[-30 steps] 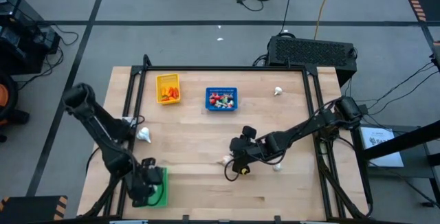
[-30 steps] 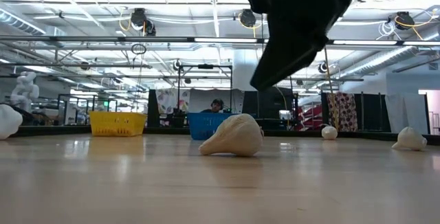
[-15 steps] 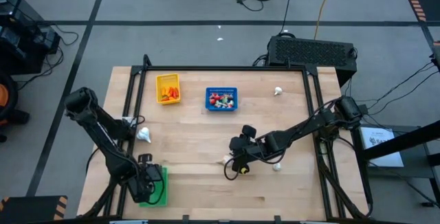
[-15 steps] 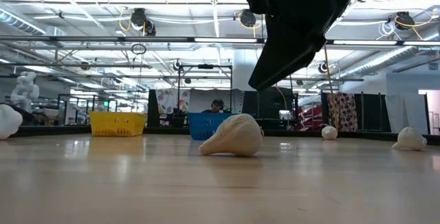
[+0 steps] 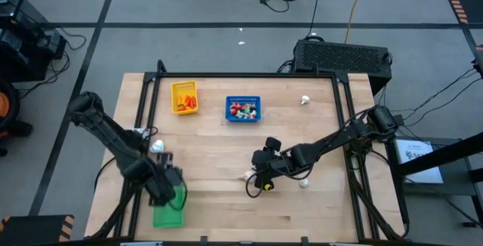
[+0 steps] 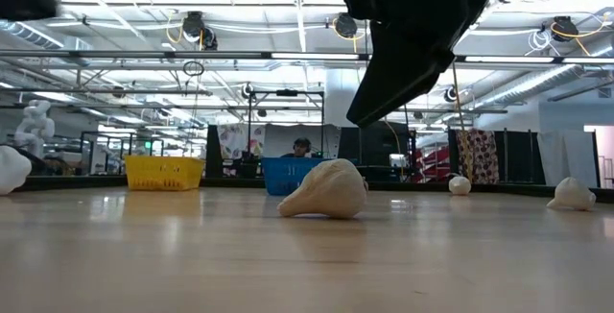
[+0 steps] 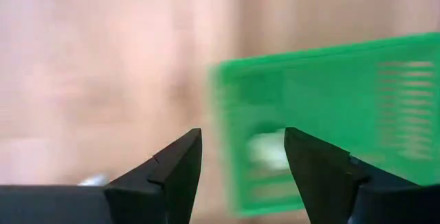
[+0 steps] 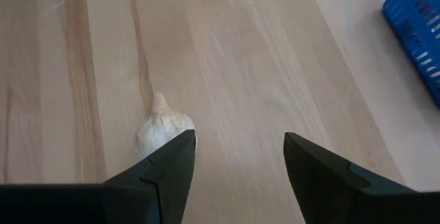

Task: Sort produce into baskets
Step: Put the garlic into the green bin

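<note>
Wood-topped table [image 5: 219, 201] seen from above, with two dark robot arms reaching in from either side. At the far side sit a small yellow plastic basket [image 5: 184, 97] holding orange carrot-like pieces, and beside it a small blue plastic basket [image 5: 243, 109] holding red-and-white pieces. A shallow green plastic basket [image 5: 169, 212] lies at the near left edge. The left gripper [image 5: 164, 186] hangs over the far end of that green basket, its fingers spread apart with nothing between them; in its wrist view a pale blurred shape shows inside the basket. A whitish garlic-like bulb [image 5: 157, 147] rests on the table just beyond the left arm. The right gripper [image 5: 262, 179] hovers near the table's middle, fingers spread wide and empty, above another whitish garlic bulb [image 8: 161, 129] lying on its side on the bare wood, just beside one fingertip in the wrist view. A third bulb [image 5: 304, 183] lies close by under the right arm, and a fourth bulb [image 5: 305, 100] sits alone near the far right corner.
</note>
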Controlling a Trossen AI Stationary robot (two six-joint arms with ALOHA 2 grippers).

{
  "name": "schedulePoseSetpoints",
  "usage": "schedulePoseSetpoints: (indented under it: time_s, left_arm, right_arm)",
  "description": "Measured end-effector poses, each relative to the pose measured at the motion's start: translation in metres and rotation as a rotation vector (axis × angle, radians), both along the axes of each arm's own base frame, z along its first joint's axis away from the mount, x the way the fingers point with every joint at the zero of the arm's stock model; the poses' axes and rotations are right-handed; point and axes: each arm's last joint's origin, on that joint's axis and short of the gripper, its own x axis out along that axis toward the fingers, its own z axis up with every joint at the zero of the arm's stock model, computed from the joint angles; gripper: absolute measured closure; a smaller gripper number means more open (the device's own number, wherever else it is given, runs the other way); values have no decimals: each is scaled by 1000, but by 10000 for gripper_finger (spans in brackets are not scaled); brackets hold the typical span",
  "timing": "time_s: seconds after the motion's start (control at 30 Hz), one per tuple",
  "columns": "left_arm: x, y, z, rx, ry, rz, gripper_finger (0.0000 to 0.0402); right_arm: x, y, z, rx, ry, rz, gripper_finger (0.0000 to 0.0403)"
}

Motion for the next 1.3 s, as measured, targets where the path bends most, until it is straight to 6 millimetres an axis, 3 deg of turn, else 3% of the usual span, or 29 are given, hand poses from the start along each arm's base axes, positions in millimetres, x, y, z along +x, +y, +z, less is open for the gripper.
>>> schedulePoseSetpoints:
  time_s: [0.17,0.27,0.37,0.5,1.3]
  left_arm:
    - [8,49,5,183,113,93,185]
    - [14,73,-11,185,223,76,185]
    - [16,87,-34,187,292,-95,185]
    - [15,93,-53,193,378,-283,185]
    - [29,90,-113,247,692,-293,185]
  right_arm:
    - [0,-1,0,0,0,-1,190]
    - [0,-1,0,-8,2,8,190]
    - [0,-1,0,-13,4,16,190]
    - [0,-1,0,-22,10,33,190]
    - [0,-1,0,-27,12,38,190]
